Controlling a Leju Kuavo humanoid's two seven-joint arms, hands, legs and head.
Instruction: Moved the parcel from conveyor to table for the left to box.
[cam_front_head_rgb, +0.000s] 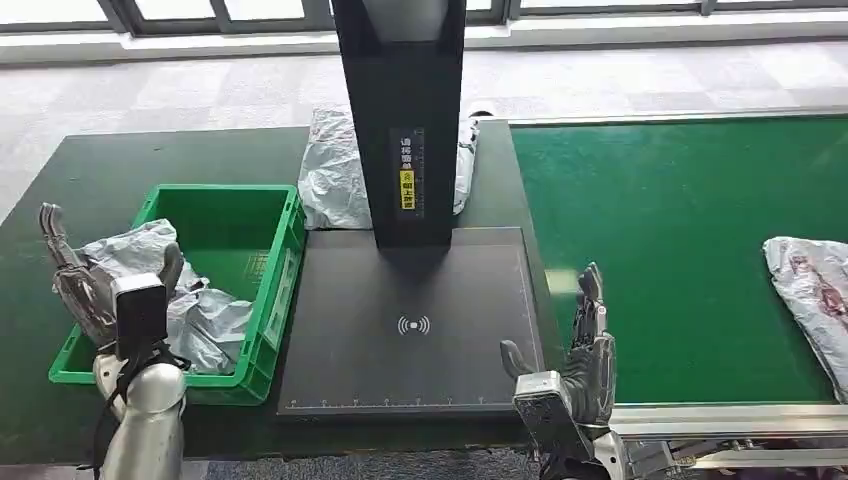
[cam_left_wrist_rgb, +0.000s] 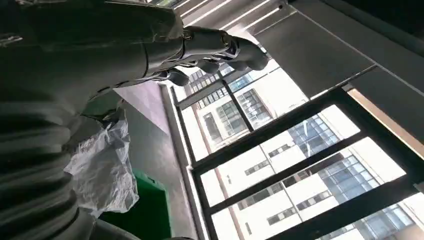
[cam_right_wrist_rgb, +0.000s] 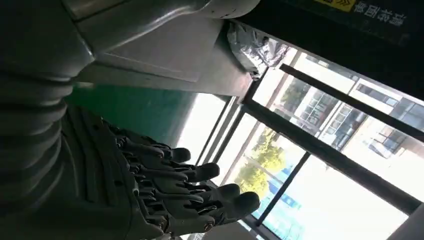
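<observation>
A grey plastic parcel (cam_front_head_rgb: 815, 300) lies on the green conveyor (cam_front_head_rgb: 680, 230) at its right edge, far from both hands. My right hand (cam_front_head_rgb: 585, 345) stands upright and open between the scanner plate and the conveyor, holding nothing; its fingers (cam_right_wrist_rgb: 190, 190) are spread. My left hand (cam_front_head_rgb: 85, 280) is raised and open over the near left corner of the green box (cam_front_head_rgb: 235, 235), just above a grey parcel (cam_front_head_rgb: 185, 295) lying inside it. That parcel (cam_left_wrist_rgb: 102, 170) appears below the left hand (cam_left_wrist_rgb: 210, 50) in the left wrist view.
A dark scanner plate (cam_front_head_rgb: 410, 330) with a black post (cam_front_head_rgb: 405, 120) sits in the middle of the table. Another grey parcel (cam_front_head_rgb: 335, 170) lies behind the post. The conveyor's metal rail (cam_front_head_rgb: 720, 420) runs along the near right.
</observation>
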